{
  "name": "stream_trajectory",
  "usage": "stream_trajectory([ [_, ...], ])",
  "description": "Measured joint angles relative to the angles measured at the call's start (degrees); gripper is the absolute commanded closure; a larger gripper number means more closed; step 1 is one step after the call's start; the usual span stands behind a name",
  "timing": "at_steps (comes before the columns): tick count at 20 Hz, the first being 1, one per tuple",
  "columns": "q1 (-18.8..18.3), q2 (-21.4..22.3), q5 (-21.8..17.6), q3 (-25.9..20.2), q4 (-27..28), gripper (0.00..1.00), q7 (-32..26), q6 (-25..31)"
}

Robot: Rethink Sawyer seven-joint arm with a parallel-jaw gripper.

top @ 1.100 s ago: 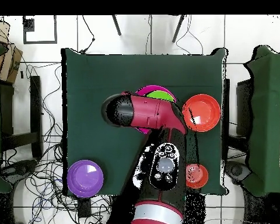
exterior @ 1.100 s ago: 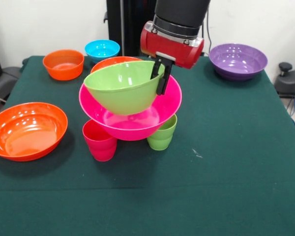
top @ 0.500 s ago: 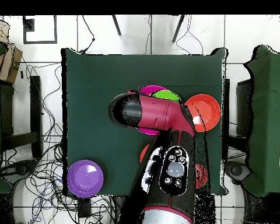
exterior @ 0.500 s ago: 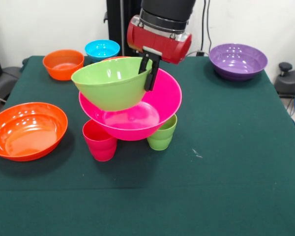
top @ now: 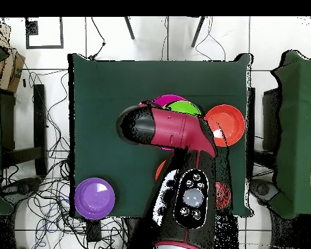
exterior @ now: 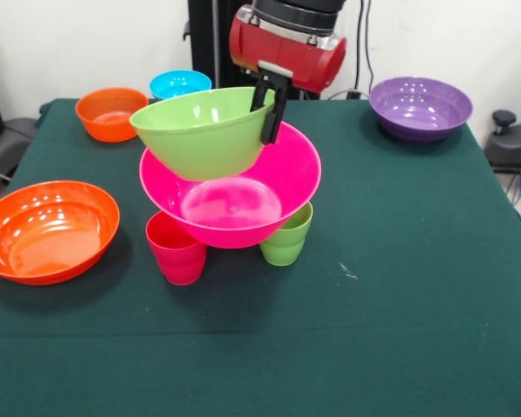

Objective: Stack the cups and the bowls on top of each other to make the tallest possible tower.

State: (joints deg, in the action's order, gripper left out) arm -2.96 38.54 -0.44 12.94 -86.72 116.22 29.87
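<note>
We find the claw point(exterior: 272, 109) clamped on the right rim of the green bowl point(exterior: 204, 130), one dark finger inside the rim and one outside. The green bowl hangs tilted above the pink bowl point(exterior: 243, 204), its underside close over the pink bowl's hollow; we cannot tell whether the two touch. The pink bowl sits raised on cups, of which we see the red cup point(exterior: 177, 250) under its left front and the light green cup point(exterior: 286, 239) under its right. On the green table point(exterior: 399, 287), well to the left, lies a wide orange bowl point(exterior: 45, 230). Toward the far left corner stands a small orange bowl point(exterior: 111, 113), with the blue bowl point(exterior: 180, 85) just beside it. The purple bowl point(exterior: 420, 107) stands apart at the far right. From overhead, the arm point(top: 168, 130) covers most of the stack, leaving only slivers of pink and green.
</note>
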Motion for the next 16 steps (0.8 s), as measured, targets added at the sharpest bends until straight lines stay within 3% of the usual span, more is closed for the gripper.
stream_trajectory([
  [16,0.57,-0.42,1.21,0.06,-0.51,1.0,0.0,-0.01],
])
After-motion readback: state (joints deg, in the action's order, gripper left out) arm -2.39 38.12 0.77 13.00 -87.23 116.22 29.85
